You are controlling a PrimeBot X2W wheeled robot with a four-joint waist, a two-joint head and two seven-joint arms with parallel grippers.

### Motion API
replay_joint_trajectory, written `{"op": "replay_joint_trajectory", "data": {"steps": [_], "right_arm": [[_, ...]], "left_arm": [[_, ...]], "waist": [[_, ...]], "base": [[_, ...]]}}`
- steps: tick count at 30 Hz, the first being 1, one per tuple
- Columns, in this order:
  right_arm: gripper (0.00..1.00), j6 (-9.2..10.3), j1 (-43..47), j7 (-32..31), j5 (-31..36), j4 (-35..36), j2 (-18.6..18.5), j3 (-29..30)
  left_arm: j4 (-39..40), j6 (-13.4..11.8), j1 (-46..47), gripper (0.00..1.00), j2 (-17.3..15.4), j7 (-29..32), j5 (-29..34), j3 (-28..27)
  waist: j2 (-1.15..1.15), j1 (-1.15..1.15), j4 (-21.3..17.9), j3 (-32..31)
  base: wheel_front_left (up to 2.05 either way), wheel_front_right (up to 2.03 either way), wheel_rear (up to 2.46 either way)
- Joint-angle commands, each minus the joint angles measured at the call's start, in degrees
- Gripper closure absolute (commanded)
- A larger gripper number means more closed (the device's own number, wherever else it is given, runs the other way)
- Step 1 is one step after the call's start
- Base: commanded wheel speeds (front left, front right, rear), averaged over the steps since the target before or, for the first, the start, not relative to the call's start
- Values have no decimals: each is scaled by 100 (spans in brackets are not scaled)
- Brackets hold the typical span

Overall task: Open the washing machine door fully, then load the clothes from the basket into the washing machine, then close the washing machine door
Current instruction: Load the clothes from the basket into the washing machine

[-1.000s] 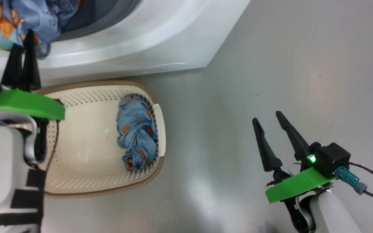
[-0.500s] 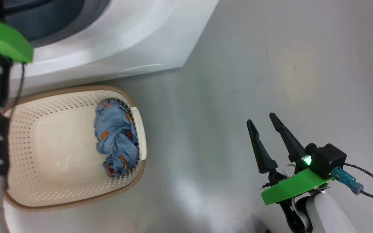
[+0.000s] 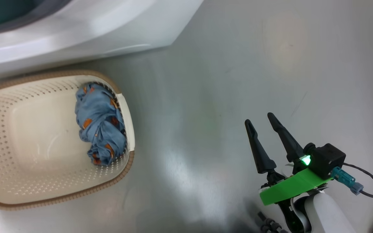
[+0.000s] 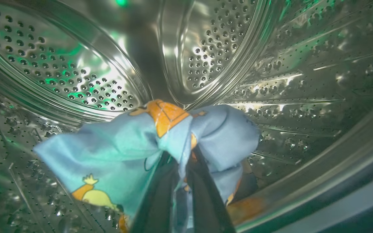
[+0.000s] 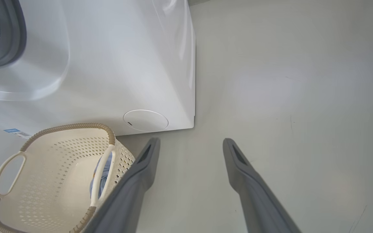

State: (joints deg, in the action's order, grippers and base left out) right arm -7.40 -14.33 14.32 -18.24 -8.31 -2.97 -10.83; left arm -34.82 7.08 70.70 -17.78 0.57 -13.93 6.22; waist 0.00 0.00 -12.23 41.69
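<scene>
Steel drum (image 4: 76,74) is wrapping all around your left wrist camera, so you're reaching well inside the washing machine (image 5: 108,64). Your left jaws are pressing together on the light blue garment (image 4: 121,145) (the one with the orange cartoon print). They're pinching a fold, so the rest is draping over the dark fingers (image 4: 160,200) instead of dragging. I can't tell whether the cloth is touching the drum wall yet, but my guess is you're lining up the drop. You're getting plenty of room ahead and to both sides in there. The one edge I'd be minding on the way out is the drum lip (image 4: 319,191) at lower right.

Your right jaws are standing spread and empty, hovering over bare floor (image 3: 222,81), well apart from the basket (image 3: 28,129). I reckon they're just parking out of the way. The basket is sitting just in front of the machine. Another blue bundle (image 3: 99,129) is lying bunched against its right-hand wall, so the loading isn't finished.
</scene>
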Motion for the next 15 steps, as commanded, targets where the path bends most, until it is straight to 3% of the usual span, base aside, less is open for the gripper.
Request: {"op": "replay_joint_trajectory", "data": {"steps": [1, 6, 15], "right_arm": [[0, -9, 54, 68, -84, 123, 9, -175], [0, -9, 30, 68, -112, 109, 9, -262], [0, -9, 46, 68, -88, 111, 9, -305]], "left_arm": [[69, 25, 206, 100, -296, 16, -14, -74], [-98, 18, 529, 100, -339, -244, 99, 32], [-501, 19, 1052, 100, -302, -1300, 230, 302]], "waist": [[0, 0, -17, 237], [0, 0, -17, 381], [0, 0, 9, 390]], "base": [[0, 0, 0], [0, 0, 0], [0, 0, 0]]}}
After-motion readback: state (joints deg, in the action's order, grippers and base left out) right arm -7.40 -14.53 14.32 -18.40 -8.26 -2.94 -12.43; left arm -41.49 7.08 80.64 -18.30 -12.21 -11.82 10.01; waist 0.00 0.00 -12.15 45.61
